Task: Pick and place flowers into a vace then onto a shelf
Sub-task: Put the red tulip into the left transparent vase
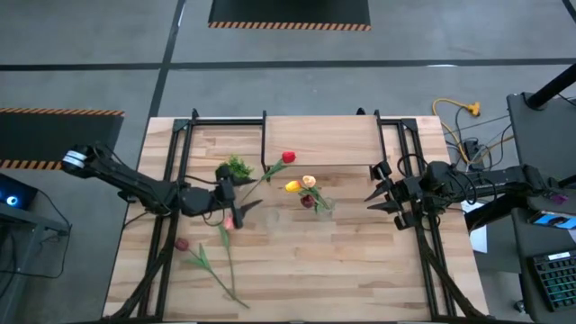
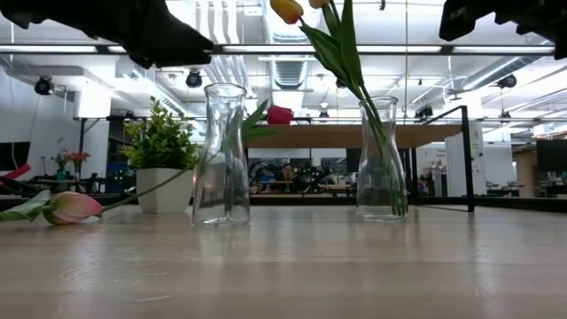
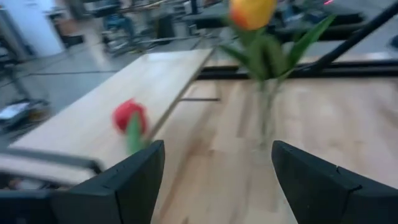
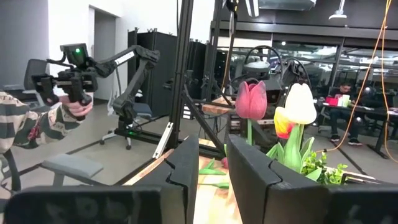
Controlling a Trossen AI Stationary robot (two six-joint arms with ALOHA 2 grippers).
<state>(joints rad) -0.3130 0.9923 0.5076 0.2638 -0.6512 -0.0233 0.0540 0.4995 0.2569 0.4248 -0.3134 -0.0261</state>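
Flowers: three tulips stand in the filled vase [image 2: 381, 159] mid-table, yellow head [image 1: 292, 186] showing from above. Red tulip [image 1: 288, 157] lies across the shelf [image 1: 315, 139] edge; pink tulip [image 2: 73, 206] and another lie flat on the table [image 1: 360, 261] near the front left. Empty vase [image 2: 221, 155] stands just beside the left gripper [image 1: 236, 200].

Left gripper: fingers spread wide, nothing held, hovering above the table. Right gripper [image 1: 376, 191]: fingers narrow, a slim gap, empty, waiting well apart on the right.

Likely next: collect a loose stem. Grip mid-stem, lift clear, lower stem-first into the empty vase without knocking it.
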